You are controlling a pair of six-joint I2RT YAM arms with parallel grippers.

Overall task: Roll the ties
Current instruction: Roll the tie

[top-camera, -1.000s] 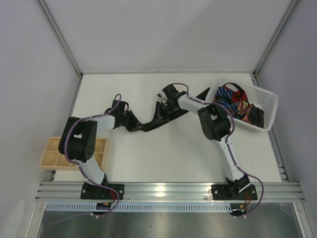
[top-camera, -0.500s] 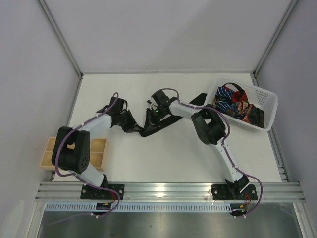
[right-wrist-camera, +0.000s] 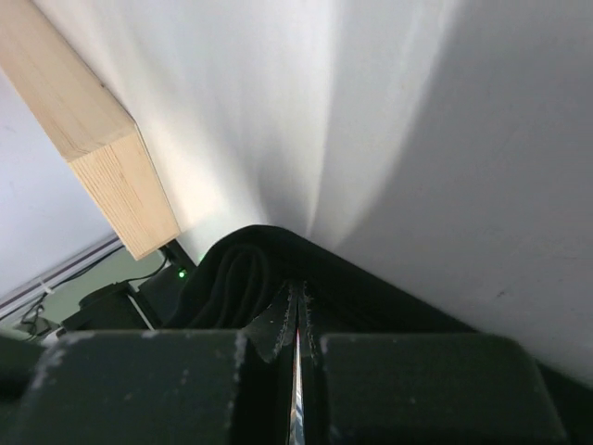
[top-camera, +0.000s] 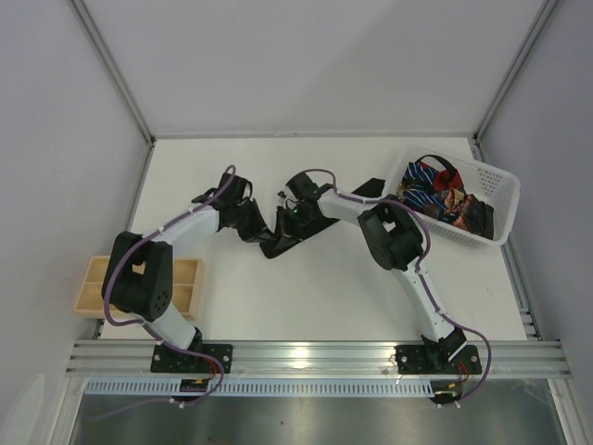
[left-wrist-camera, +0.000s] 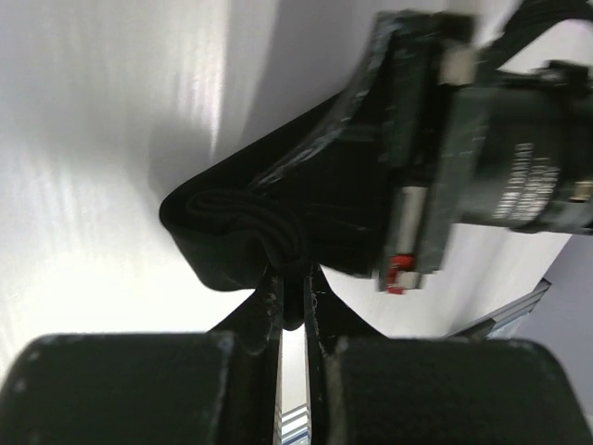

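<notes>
Bright, even overhead light; wrist views blurred.

Top external: fixed high above and behind the rig, looking down and forward from a distance over the whole worktop (top-camera: 306, 287), with the wooden tray (top-camera: 93, 287) at its left edge. Left wrist: mounted just behind the left claw (left-wrist-camera: 292, 287), sighting along its own fingers at very close range onto the black tie (left-wrist-camera: 232, 232), with the right arm (left-wrist-camera: 500, 158) filling the upper right. Right wrist: equally close behind the right claw (right-wrist-camera: 296, 306), facing low across the worktop toward a corner of the wooden tray — all three views share the black tie's fold at mid-worktop.
</notes>
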